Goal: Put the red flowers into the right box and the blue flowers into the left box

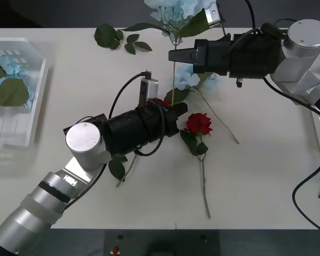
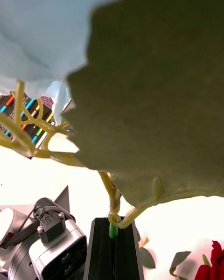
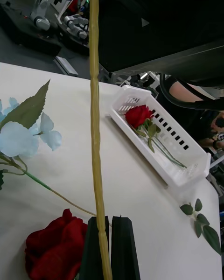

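A blue flower (image 1: 173,10) stands upright over the table's far middle, its stem (image 1: 173,80) running down between both grippers. My right gripper (image 1: 173,55) is shut on the stem just below the bloom (image 2: 42,28) and big leaf (image 2: 158,98). My left gripper (image 1: 173,113) is shut on the same stem (image 3: 95,121) lower down. One red flower (image 1: 198,122) lies on the table beside the left gripper, another (image 3: 56,249) right under it. A third red flower (image 3: 138,115) lies in the right box (image 3: 186,168). Another blue flower (image 1: 194,79) lies on the table. The left box (image 1: 21,130) holds blue flowers (image 1: 10,64).
Green leaf sprigs lie at the far edge (image 1: 117,37), under my left arm (image 1: 117,168) and near the right box (image 3: 200,214). The right box's rim (image 1: 317,133) shows at the table's right edge. Bare table lies along the front.
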Tool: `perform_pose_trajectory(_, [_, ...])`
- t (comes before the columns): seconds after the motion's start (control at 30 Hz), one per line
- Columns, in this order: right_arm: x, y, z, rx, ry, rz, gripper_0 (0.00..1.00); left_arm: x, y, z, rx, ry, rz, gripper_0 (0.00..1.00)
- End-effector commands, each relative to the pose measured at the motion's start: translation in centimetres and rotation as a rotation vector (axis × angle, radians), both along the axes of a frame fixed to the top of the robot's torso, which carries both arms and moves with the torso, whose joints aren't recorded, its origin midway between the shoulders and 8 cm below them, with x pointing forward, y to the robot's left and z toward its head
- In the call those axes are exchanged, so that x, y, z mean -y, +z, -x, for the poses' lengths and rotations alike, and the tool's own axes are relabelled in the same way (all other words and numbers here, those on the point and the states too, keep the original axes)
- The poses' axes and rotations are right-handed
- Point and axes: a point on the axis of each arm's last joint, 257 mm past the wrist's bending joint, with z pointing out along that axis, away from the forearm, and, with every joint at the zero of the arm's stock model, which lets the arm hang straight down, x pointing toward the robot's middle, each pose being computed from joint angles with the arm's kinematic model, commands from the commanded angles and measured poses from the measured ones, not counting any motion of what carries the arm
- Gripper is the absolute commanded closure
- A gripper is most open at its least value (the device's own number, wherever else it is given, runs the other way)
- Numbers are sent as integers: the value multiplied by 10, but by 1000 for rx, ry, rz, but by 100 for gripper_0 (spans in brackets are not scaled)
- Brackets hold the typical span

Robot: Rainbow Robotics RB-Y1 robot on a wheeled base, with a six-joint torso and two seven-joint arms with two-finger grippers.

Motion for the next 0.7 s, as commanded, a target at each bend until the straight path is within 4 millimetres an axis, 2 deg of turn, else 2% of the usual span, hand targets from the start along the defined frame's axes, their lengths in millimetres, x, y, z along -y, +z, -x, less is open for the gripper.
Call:
perform_pose_trajectory(0.03, [-1,18,3,65,25,9,57,0,26,-7,67,3,6,100])
perform_pose_trajectory(0.07, [1,17,2,64,22,16,43,-1,26,-7,66,3,8,100])
perform_pose_trajectory(0.13, [4,17,2,64,18,22,30,-1,27,-7,62,4,14,100])
perform_pose_trajectory(0.2, [10,19,-2,72,8,32,10,-3,28,-7,60,2,15,100])
perform_pose_trajectory(0.23, [11,21,-2,76,8,34,7,-4,30,-9,60,3,17,100])
perform_pose_trajectory(0.33, [15,23,-3,84,5,47,0,-12,36,-11,45,-4,35,100])
perform_pose_trajectory(0.43, [19,27,-5,93,2,54,0,-24,46,-13,28,-21,63,100])
perform_pose_trajectory(0.57, [27,30,-7,102,-5,71,0,-59,58,-17,-19,-49,76,100])
perform_pose_trajectory(0.7, [37,31,-9,100,-14,97,0,-103,72,-22,-102,-64,83,100])
